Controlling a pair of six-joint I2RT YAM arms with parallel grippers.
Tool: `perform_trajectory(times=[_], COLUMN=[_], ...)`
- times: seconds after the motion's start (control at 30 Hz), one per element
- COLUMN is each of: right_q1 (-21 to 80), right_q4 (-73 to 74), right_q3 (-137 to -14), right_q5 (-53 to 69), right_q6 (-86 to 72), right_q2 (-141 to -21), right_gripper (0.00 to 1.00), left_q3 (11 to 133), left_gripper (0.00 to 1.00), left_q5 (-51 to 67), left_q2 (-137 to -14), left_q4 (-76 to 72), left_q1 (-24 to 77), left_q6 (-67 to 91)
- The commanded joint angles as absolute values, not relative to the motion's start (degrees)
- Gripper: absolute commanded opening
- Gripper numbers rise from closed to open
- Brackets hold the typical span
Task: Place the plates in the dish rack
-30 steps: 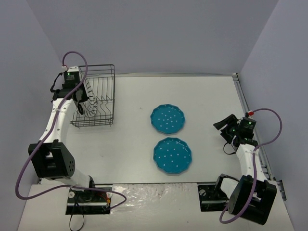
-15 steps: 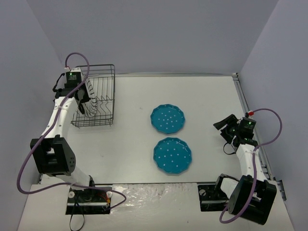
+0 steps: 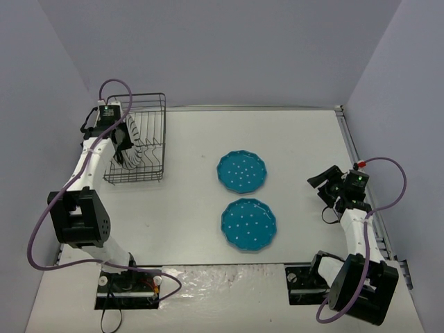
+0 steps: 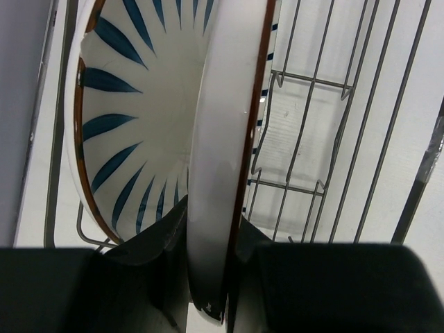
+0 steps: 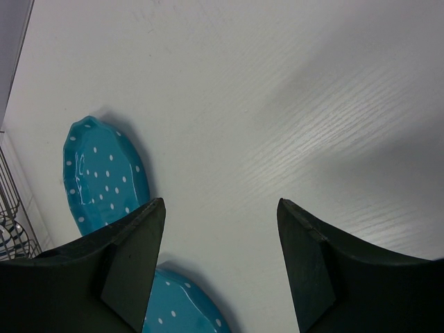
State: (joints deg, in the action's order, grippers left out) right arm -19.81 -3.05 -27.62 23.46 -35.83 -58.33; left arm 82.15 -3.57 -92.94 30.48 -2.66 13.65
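In the left wrist view my left gripper (image 4: 211,232) is shut on the rim of a white plate with dark stripes (image 4: 225,139), held edge-on inside the black wire dish rack (image 4: 312,132). A second striped plate (image 4: 132,118) stands just left of it, face showing. From above, the left gripper (image 3: 121,139) sits over the dish rack (image 3: 164,132) at the far left. Two teal dotted plates (image 3: 241,171) (image 3: 248,223) lie flat mid-table. My right gripper (image 3: 323,182) hovers open at the right, with both teal plates (image 5: 104,173) (image 5: 180,305) to its left in its wrist view (image 5: 222,215).
The table's right edge has a metal rail (image 3: 352,149). Grey walls close in the back and sides. Bare white tabletop (image 3: 298,139) lies between the teal plates and the right arm. A corner of the rack (image 5: 10,222) shows at the right wrist view's left edge.
My left wrist has moved slightly down toward the rack, lowering the held striped plate among the wires. The right arm has not moved.
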Motion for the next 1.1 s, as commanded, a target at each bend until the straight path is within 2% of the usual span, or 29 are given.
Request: perform_trajectory(times=[0.0, 0.6, 0.77, 0.8, 0.93, 1.07], right_q1=[-19.5, -19.5, -19.5, -19.5, -19.5, -19.5], right_q4=[-6.2, -6.1, -6.1, -6.1, -6.1, -6.0], right_q3=[-27.8, -27.9, -27.8, -27.8, -27.6, -27.5], right_q5=[24.4, 24.9, 25.0, 25.0, 25.0, 25.0], right_q6=[-35.9, -36.1, -36.3, -36.3, -36.3, -36.3], right_q2=[-57.1, -56.6, -56.2, -56.1, -55.9, -55.6], right_gripper=[0.62, 0.63, 0.63, 0.63, 0.63, 0.63], left_q3=[86.0, 89.7, 91.0, 91.0, 91.2, 91.5], left_gripper=[0.0, 0.0, 0.15, 0.22, 0.35, 0.38], left_q5=[-5.3, -7.8, -8.5, -8.5, -8.8, -9.3], left_q2=[-92.3, -96.1, -96.6, -96.5, -96.5, -96.3], left_q4=[23.7, 29.3, 30.4, 30.5, 30.7, 31.1], left_q1=[-2.9, -2.8, -2.9, -2.9, -2.8, -2.9], left_q6=[13.8, 14.7, 15.0, 15.1, 15.2, 15.2])
